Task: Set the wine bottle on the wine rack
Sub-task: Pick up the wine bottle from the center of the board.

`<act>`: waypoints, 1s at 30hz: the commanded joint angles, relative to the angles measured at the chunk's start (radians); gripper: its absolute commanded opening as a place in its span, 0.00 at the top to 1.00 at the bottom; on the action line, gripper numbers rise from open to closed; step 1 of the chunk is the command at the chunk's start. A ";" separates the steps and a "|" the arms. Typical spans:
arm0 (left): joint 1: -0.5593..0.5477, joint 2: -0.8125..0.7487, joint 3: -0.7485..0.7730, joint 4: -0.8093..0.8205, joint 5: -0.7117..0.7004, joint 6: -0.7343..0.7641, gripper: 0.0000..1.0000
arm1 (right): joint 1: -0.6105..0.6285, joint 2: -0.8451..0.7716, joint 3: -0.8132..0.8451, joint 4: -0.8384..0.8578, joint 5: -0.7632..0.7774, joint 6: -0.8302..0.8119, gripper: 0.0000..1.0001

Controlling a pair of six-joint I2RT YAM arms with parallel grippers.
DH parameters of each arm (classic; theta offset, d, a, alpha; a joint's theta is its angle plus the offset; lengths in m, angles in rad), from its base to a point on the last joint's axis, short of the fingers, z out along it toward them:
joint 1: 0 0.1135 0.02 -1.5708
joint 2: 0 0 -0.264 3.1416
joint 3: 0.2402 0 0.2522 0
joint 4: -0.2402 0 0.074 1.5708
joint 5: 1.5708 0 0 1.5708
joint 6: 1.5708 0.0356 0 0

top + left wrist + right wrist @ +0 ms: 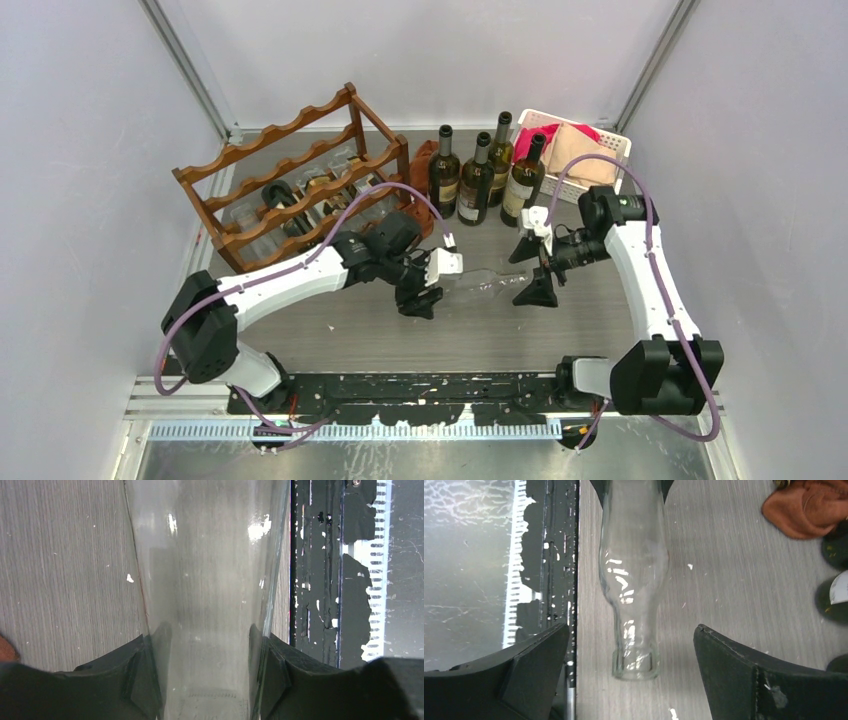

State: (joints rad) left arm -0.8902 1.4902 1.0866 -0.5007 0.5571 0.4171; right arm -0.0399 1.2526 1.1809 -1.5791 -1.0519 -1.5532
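The left gripper (424, 296) is clenched round the body of the clear wine bottle (488, 284), which lies level, well apart from the wine rack (300, 175). The right gripper (531, 270) gapes either side of the neck, not touching. Held at one end only, that slick glass could twist or slip in the swing toward the rack

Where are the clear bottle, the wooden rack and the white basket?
clear bottle (634, 555): right wrist view, its body.
wine rack (268, 134): top view, upper rail.
white basket (616, 150): top view, right wall.
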 commanded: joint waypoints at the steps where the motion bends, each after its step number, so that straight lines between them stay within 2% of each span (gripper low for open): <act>1: -0.020 0.002 0.077 -0.008 0.013 0.028 1.00 | 0.080 -0.060 -0.033 0.206 -0.042 0.076 0.00; 5: -0.033 0.021 0.105 -0.035 0.001 0.038 1.00 | 0.187 -0.172 -0.146 0.557 0.057 0.430 0.00; 7: -0.034 0.022 0.112 -0.035 -0.001 0.040 1.00 | 0.233 -0.206 -0.196 0.625 0.079 0.464 0.00; 14: -0.035 0.012 0.107 -0.032 -0.005 0.046 1.00 | 0.275 -0.227 -0.235 0.623 0.084 0.469 0.03; 23: -0.035 0.003 0.101 -0.032 -0.008 0.047 1.00 | 0.275 -0.234 -0.243 0.587 0.064 0.431 0.22; 28: -0.036 -0.002 0.095 -0.028 -0.010 0.047 1.00 | 0.275 -0.237 -0.255 0.558 0.053 0.387 0.25; 30: -0.036 -0.003 0.093 -0.025 -0.013 0.044 1.00 | 0.275 -0.238 -0.256 0.554 0.049 0.385 0.30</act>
State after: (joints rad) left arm -0.9218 1.5272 1.1454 -0.5789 0.5159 0.4538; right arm 0.2298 1.0389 0.9268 -1.0115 -0.9676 -1.1324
